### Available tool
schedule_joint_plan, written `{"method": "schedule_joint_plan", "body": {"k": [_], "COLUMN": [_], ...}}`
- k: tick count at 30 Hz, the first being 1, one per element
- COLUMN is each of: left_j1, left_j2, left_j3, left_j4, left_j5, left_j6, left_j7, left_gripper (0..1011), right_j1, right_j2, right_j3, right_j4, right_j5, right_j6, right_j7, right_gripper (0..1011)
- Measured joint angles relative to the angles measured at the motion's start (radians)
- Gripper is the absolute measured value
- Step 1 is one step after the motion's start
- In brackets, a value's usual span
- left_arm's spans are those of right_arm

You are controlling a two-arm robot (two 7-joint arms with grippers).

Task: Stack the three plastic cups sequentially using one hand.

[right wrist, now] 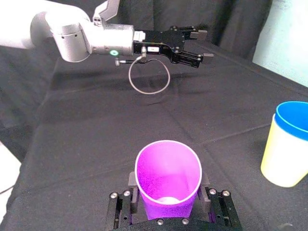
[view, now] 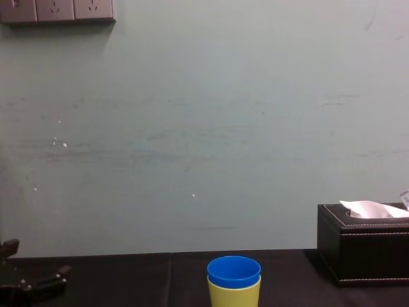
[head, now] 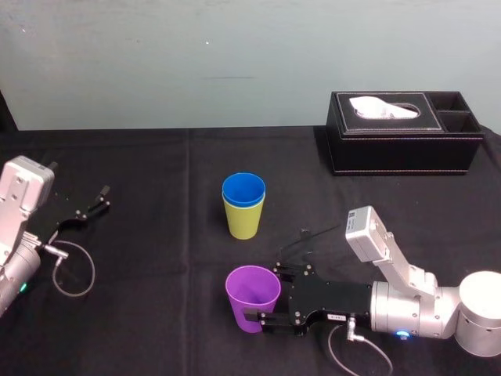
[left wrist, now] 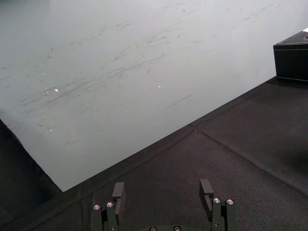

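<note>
Nothing is showing clearly enough to be read. A small white label is sitting on the right gripper and another on the left gripper, both too small to make out.

Blue cup in yellow-green cup; purple cup upright.

— How many cups?
— Three: one purple cup, one blue cup, one yellow-green cup.
— And boxes?
— One black tissue box.
— Pincers?
— Two: one left pincer, one right pincer.
— Desks?
— One desk.
</note>
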Motion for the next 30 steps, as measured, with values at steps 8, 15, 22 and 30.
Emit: {"method": "schedule_joint_plan", "body": {"k": [8, 15, 22, 30], "left_j1": [0.0, 0.0, 0.0, 0.0], "left_j2": [0.0, 0.0, 0.0, 0.0], "left_j3": [0.0, 0.0, 0.0, 0.0], "left_j4": [0.0, 0.0, 0.0, 0.0], "left_j5": [0.0, 0.0, 0.0, 0.0], "left_j6": [0.0, 0.0, 0.0, 0.0], "left_j7": [0.0, 0.0, 0.0, 0.0], "left_gripper": [1010, 1010, 1010, 1010], "right_j1": [0.0, -0.011, -0.021, -0.015], "right_j2": [0.0, 0.009, 0.037, 0.072], "right_j3": [0.0, 0.003, 0.026, 0.064], "right_j4": [0.0, -0.041, -0.113, -0.187], "right_j5": [0.0, -0.011, 0.014, 0.069], "right_j6": [0.0, 0.043, 0.112, 0.165], "right_j7": [0.0, -0.039, -0.064, -0.073], "right_gripper": [723, 723, 723, 723]}}
